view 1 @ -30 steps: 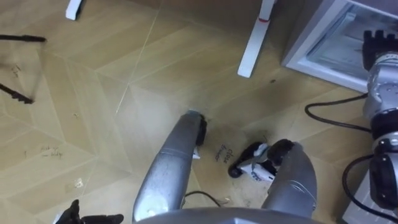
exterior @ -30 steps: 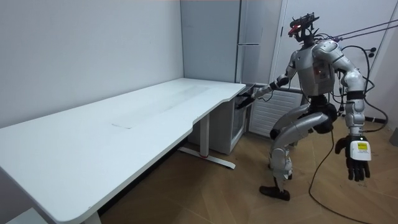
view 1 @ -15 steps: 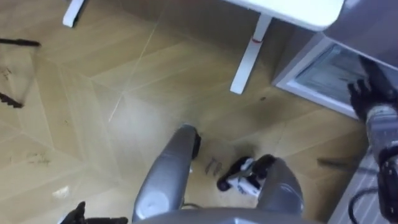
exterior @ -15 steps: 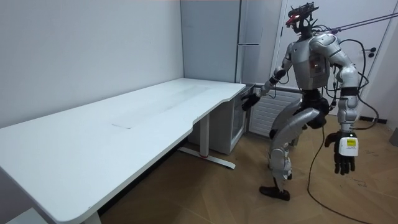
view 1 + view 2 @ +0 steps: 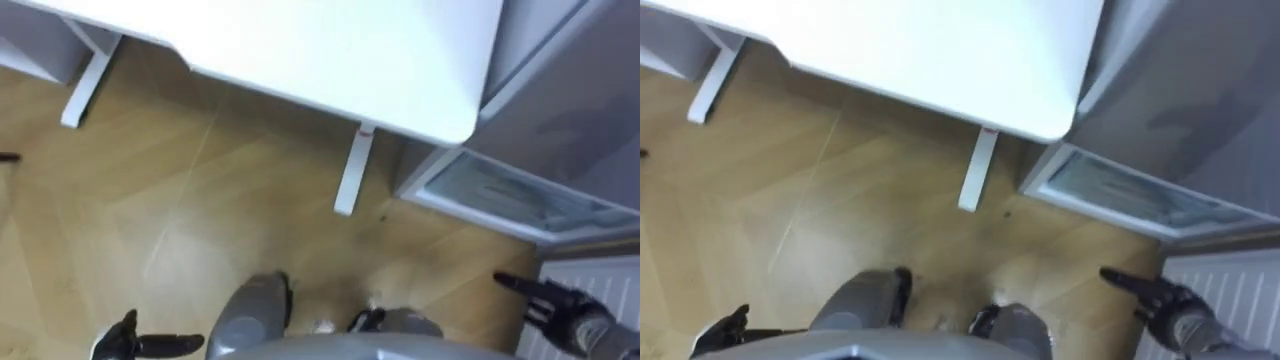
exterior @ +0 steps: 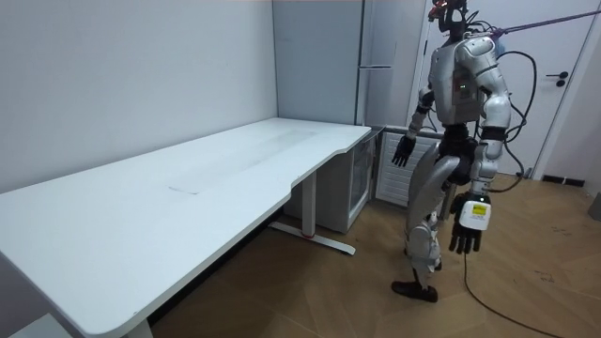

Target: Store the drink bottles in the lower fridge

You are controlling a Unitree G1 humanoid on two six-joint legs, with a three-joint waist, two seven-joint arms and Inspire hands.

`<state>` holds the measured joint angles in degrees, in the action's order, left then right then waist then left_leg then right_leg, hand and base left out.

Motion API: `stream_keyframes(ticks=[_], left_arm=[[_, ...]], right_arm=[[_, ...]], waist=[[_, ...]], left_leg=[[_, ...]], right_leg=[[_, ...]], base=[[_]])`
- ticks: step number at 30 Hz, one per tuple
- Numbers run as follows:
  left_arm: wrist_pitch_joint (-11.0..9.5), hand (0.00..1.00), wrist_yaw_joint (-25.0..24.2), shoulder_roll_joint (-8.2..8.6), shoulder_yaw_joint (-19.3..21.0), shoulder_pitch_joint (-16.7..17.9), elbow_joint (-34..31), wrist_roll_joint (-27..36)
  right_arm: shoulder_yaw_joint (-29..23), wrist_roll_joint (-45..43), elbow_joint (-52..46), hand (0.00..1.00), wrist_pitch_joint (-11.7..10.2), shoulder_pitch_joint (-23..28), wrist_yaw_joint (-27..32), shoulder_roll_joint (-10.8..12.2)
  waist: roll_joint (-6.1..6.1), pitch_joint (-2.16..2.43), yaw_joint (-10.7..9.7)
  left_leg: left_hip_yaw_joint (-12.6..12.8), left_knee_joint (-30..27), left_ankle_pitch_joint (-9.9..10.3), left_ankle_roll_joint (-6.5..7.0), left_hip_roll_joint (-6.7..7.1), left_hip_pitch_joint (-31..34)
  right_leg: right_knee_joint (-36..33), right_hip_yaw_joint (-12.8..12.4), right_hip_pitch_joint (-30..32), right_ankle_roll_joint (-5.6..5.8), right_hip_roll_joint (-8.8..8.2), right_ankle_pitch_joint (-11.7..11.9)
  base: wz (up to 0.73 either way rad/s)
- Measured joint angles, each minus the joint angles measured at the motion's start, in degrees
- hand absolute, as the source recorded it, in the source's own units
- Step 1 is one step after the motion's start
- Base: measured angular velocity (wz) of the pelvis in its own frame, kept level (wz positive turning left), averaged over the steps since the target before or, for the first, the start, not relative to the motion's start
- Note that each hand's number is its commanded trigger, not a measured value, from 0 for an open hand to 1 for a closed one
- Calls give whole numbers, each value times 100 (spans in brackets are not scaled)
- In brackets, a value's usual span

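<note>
One white counter [image 5: 330,60] spans the top of the eye views, and two of its white legs [image 5: 352,172] stand on the wooden floor [image 5: 180,230]. At its rounded end rises one tall grey fridge [image 5: 590,90]. Below that, low at the floor, sits the single lower fridge [image 5: 510,192]: the tall fridge's open lower compartment, with a pale frame around clear drawer fronts that show faint reflections. Its door stands open. The door's white ribbed inner side lies just beside it, on the robot's right.

In the room view the robot stands upright on the floor off the counter's end, in front of the open lower door.

The right hand [image 5: 565,308] hangs near the lower fridge, below its drawer fronts and apart from it, fingers straight and spread, holding nothing. The left hand [image 5: 125,338] shows at the lower left over the floor, well away from the fridge, fingers loose and empty.
</note>
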<state>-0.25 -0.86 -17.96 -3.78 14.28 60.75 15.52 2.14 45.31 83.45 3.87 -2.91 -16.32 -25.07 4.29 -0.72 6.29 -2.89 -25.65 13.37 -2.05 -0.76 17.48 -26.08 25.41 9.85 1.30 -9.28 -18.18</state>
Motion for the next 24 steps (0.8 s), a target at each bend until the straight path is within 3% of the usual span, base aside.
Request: stream_keyframes(ticks=[1,3,5,7,10,14,20,22,24], left_arm=[[6,0,-21,49,94,80,21,-81],[14,0,-84,113,312,199,126,-154],[66,0,-99,144,556,287,120,-178],[66,0,-97,179,850,370,118,-296],[27,0,-68,176,1043,247,127,-395],[-48,0,-55,187,1052,147,104,-389],[-62,0,-47,188,1388,139,98,-502],[-69,0,-49,184,1440,105,122,-504],[-60,0,-49,181,1502,149,124,-510]], right_arm=[[-127,-64,-65,0,15,138,-10,33],[-399,-94,-235,0,105,319,-9,46],[-764,-182,-367,0,117,460,18,44],[-1132,-418,-577,0,106,515,82,-2],[-1293,-838,-882,0,68,463,129,-45],[-1525,-1196,-1424,0,75,446,207,-136],[-1946,-1611,-2379,0,36,308,566,-408],[-1964,-1875,-2388,0,38,267,659,-678],[-2006,-2076,-2509,0,57,211,812,-896]], waist=[[33,-7,-5],[100,40,-22],[150,47,-159],[228,36,-290],[313,24,-480],[392,3,-611],[441,16,-782],[475,53,-803],[494,53,-829]], left_leg=[[65,152,-3,0,-22,-257],[150,315,-2,0,-43,-527],[182,438,-3,1,-43,-741],[275,581,-3,1,-51,-1004],[358,687,-4,1,-60,-1178],[538,768,-3,2,-75,-1376],[816,847,15,29,-153,-1619],[832,903,12,39,-153,-1651],[849,938,9,44,-156,-1684]], right_leg=[[217,-89,-203,22,79,60],[488,-168,-459,57,155,124],[654,-213,-658,74,190,173],[757,-341,-854,89,219,207],[820,-445,-945,89,237,213],[853,-650,-1021,107,253,245],[962,-988,-1106,104,338,386],[1023,-1098,-1108,108,370,420],[1037,-1160,-1105,104,382,448]], base=[[-20],[-19],[-12],[-19],[-15],[-27],[-27],[-9],[-18]])
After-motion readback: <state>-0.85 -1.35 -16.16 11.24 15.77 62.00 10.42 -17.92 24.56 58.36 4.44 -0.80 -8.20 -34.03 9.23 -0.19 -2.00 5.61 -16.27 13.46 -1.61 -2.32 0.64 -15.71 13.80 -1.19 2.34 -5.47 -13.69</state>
